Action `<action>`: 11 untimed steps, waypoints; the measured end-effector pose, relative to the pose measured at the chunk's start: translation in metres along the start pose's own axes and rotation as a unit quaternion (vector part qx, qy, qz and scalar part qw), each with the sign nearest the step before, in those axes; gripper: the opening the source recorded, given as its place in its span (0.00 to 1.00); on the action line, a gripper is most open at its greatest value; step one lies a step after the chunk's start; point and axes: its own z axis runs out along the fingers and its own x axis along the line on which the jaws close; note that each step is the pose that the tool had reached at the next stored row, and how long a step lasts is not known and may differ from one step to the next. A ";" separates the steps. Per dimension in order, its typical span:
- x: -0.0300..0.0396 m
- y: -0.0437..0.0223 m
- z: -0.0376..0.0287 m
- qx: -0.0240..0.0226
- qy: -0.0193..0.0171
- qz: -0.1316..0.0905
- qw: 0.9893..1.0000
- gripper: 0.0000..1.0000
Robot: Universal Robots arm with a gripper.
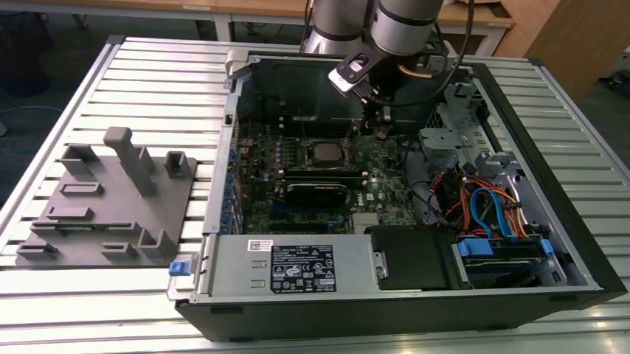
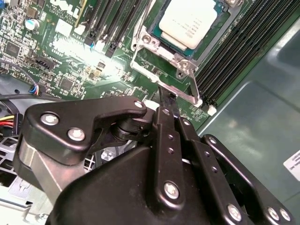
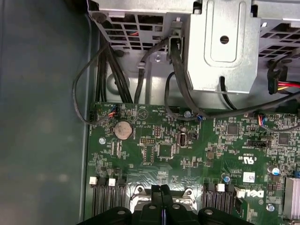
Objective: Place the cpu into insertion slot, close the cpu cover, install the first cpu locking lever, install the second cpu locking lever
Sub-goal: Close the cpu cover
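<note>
Seating looks done: the cpu point(image 2: 187, 21) lies flat in the insertion slot point(image 2: 166, 43), its pale metal top uncovered, the cpu cover point(image 2: 154, 61) still standing open beside it. The gripper point(image 2: 165, 97) has its two fingers pressed together with nothing visible between them. Their joined tip sits at the outer edge of the cover frame, not over the chip. From the tip the chip lies off to one side, just across the frame's rim. A thin silver bar, seemingly a locking lever point(image 2: 192, 84), runs along that edge just beside the tip; whether they touch is hard to judge. In the exterior view the gripper point(image 1: 378, 114) hangs inside the open computer case point(image 1: 551, 221), on the socket's side toward that view's right, so the chip lies toward the exterior view's left of it
</note>
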 end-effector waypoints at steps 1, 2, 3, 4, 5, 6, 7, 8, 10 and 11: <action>0.0001 -0.0008 0.0001 0.000 0.000 0.000 1.000 0.10; 0.0001 -0.0017 0.0001 0.000 0.000 0.000 1.000 0.10; 0.0002 -0.0025 0.0001 0.000 0.000 0.000 1.000 0.10; 0.0002 -0.0034 0.0002 0.000 0.000 0.000 1.000 0.10; 0.0003 -0.0042 0.0002 0.000 0.000 0.000 1.000 0.10; 0.0003 -0.0050 0.0003 0.000 0.000 0.000 1.000 0.10; 0.0004 -0.0059 0.0004 0.000 0.000 0.000 1.000 0.10; 0.0004 -0.0067 0.0004 0.000 0.000 0.000 1.000 0.10; 0.0005 -0.0083 0.0005 0.000 0.000 0.000 1.000 0.10; 0.0006 -0.0091 0.0006 0.000 0.000 0.000 1.000 0.10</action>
